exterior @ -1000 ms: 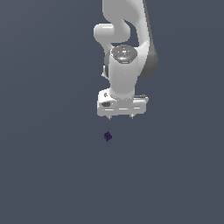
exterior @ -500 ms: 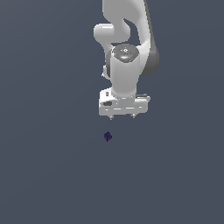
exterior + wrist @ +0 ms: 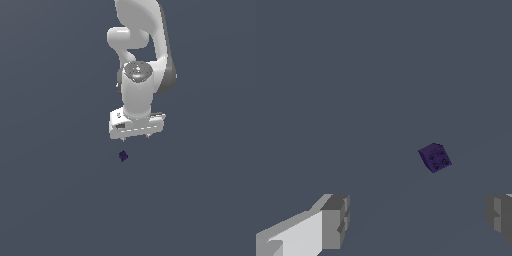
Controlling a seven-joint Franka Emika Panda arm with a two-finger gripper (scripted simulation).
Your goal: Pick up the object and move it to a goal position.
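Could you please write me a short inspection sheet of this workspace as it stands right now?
Surface: plain dark grey-blue floor, flat and unmarked.
Job's things: one tiny dark purple block, lying on the surface just below the gripper in the exterior view; the wrist view shows small studs on one face. No goal marker seen.
Clutter: nothing seen.
Grippers: white gripper pointing downward, apart from the block; in the wrist view both fingers are spread wide with nothing between them.
Cables: nothing seen.
Surroundings: nothing seen beyond the white arm and a uniform background.
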